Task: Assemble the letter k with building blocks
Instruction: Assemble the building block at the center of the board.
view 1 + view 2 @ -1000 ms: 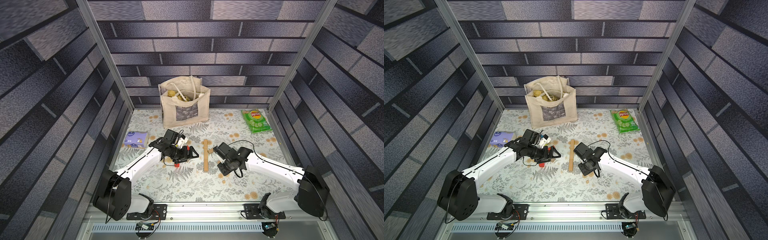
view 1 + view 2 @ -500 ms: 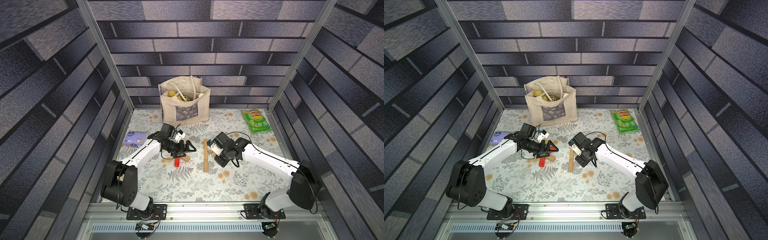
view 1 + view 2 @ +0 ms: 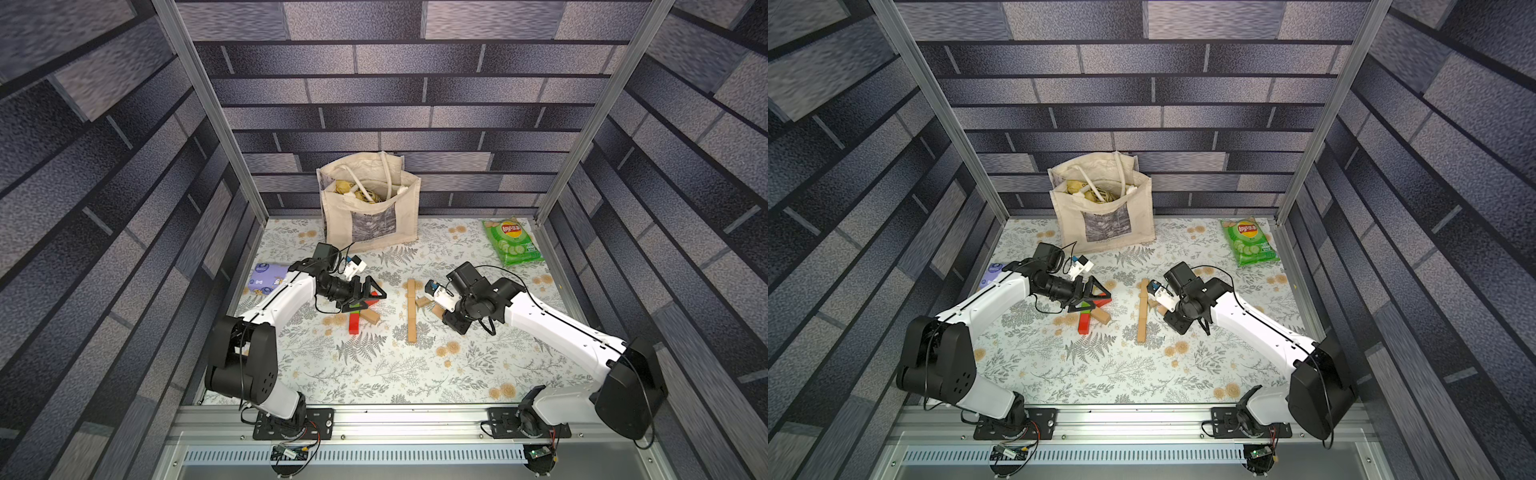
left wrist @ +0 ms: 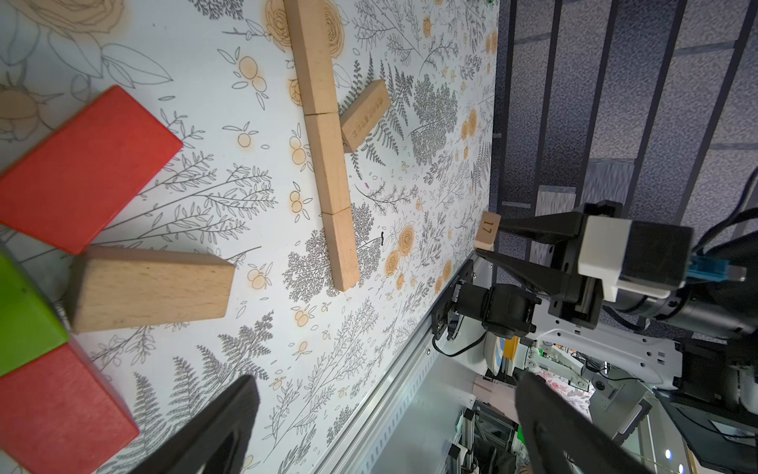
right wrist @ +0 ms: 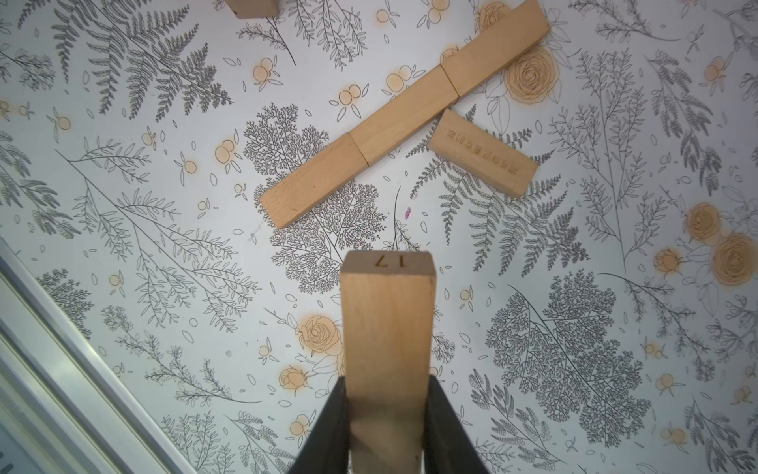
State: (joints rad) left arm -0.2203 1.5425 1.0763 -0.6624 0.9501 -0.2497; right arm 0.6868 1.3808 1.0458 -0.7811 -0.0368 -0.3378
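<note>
– On the floral-print desk point(image 3: 374, 374), what sits around the work?
– At the back stands a cream canvas tote bag point(image 3: 370, 216). A green crisp packet point(image 3: 513, 243) lies in the far corner beyond the right arm point(image 3: 552, 328). A purple tissue pack point(image 3: 268, 276) lies at the desk's edge, partly hidden by the left arm point(image 3: 282, 299). All three are well apart from the blocks.
– Does anything block the view?
– In both top views the left hand point(image 3: 368, 299) hangs over the multicoloured K, so only part of it shows. The left wrist view gives a red wooden block point(image 4: 82, 164), a second red block point(image 4: 53, 410), a green block point(image 4: 24, 312) next to both, and a plain tan block point(image 4: 147, 291) angled off them.
– And the tan K?
– Its stem of three tan blocks point(image 3: 411, 311) lies end to end mid-desk, between the two hands. A slanted tan block point(image 5: 482, 152) rests against the stem's middle, on the right arm's side.
– How are the arms posed?
– Both reach in from the front rail, forearms angled inward. The left hand's jaws are spread wide with nothing between them. The right hand point(image 5: 387, 379) tips downward just beside the stem. It is clamped on a tan block marked 17 point(image 5: 387, 312), held above the desk with the marked end pointing toward the left hand.
</note>
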